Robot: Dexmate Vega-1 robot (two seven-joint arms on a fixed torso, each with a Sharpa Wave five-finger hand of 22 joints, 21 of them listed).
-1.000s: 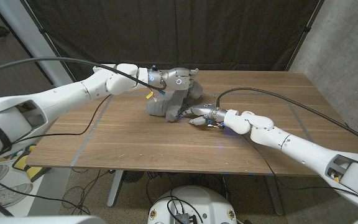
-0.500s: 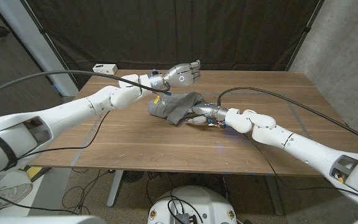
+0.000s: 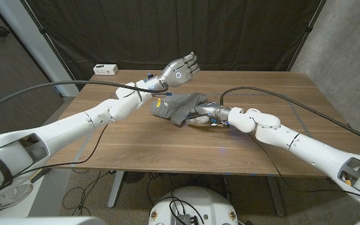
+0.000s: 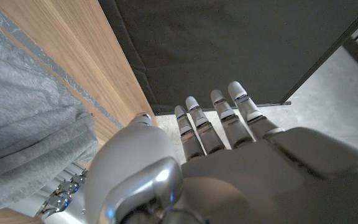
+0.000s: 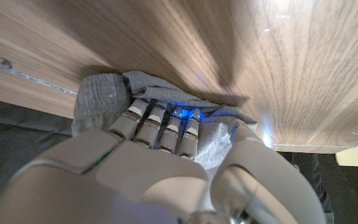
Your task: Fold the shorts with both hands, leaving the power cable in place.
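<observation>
Shorts (image 3: 179, 107): grey, bunched at tabletop (image 3: 136, 144) middle; judged soft, light, limp, best taken at hem or waistband edges. Left hand (image 3: 181, 68): raised above them, released, fingers extended. Right hand (image 3: 206, 115): fingers pressed on the cloth, grasp not discernible

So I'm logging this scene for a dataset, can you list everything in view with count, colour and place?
shorts: one, grey, bunched at the table's middle, toward the far edge
table: one, brown wood, spanning the scene
small box: one, white, on the table's far left corner
curtain: one, black, behind the table
left robot hand: one, silver, raised above the shorts, fingers apart, holding nothing
right robot hand: one, silver, on the shorts' near right edge; grip unclear
</observation>
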